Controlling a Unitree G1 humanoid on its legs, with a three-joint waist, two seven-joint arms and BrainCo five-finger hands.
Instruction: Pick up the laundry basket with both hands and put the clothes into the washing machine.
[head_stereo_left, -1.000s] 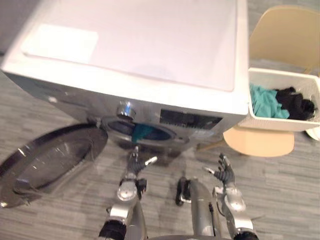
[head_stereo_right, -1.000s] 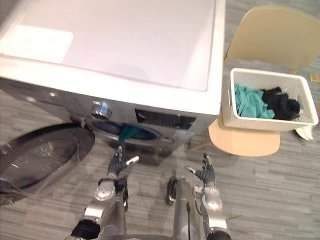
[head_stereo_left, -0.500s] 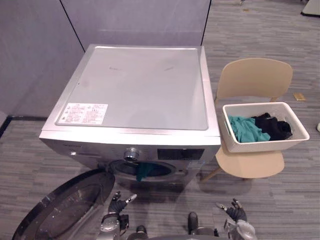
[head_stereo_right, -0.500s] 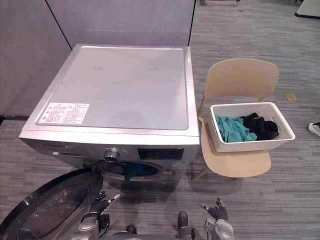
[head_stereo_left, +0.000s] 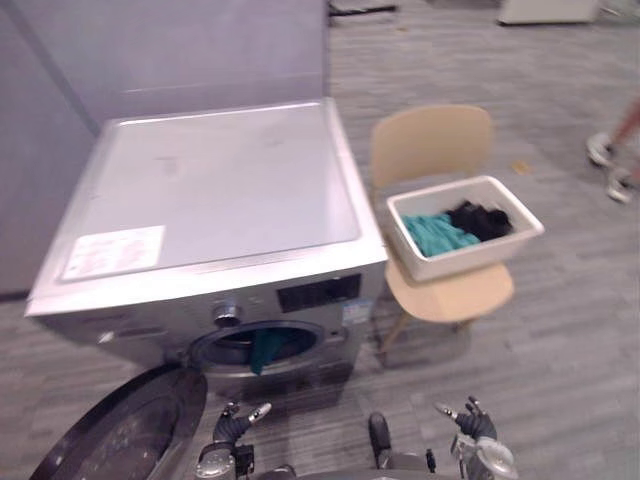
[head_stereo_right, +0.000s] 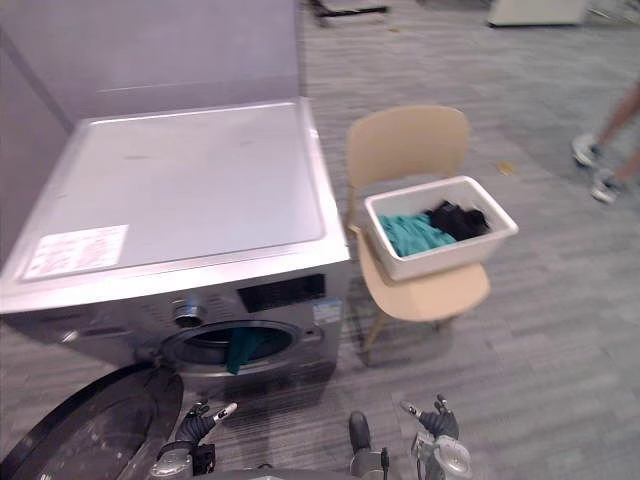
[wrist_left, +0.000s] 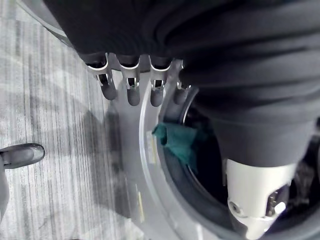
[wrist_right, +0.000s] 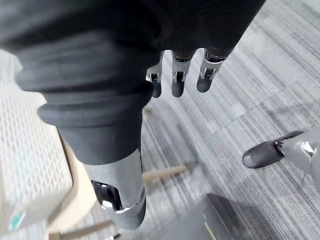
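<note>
The white laundry basket (head_stereo_left: 480, 252) stands on a beige chair (head_stereo_left: 450, 292) to the right of the silver washing machine (head_stereo_left: 200, 190). A teal garment (head_stereo_left: 435, 235) and black clothes (head_stereo_left: 480, 218) lie in it. The machine's round door (head_stereo_left: 125, 440) hangs open, and a teal cloth (head_stereo_left: 262, 350) droops over the drum's rim. My left hand (head_stereo_left: 235, 420) is low in front of the drum, open, its fingers (wrist_left: 131, 92) straight. Low at the right, my right hand (head_stereo_left: 472, 422) is open too, well short of the chair, its fingers (wrist_right: 177, 80) holding nothing.
A person's feet (head_stereo_left: 612, 165) show on the grey floor at the far right. A grey partition wall (head_stereo_left: 170, 45) rises behind the machine. The open door takes up the floor at the lower left.
The camera has swung, so the machine and chair sit further left and tilted. A person's feet have come into view at the right. Both hands stay low and open.
</note>
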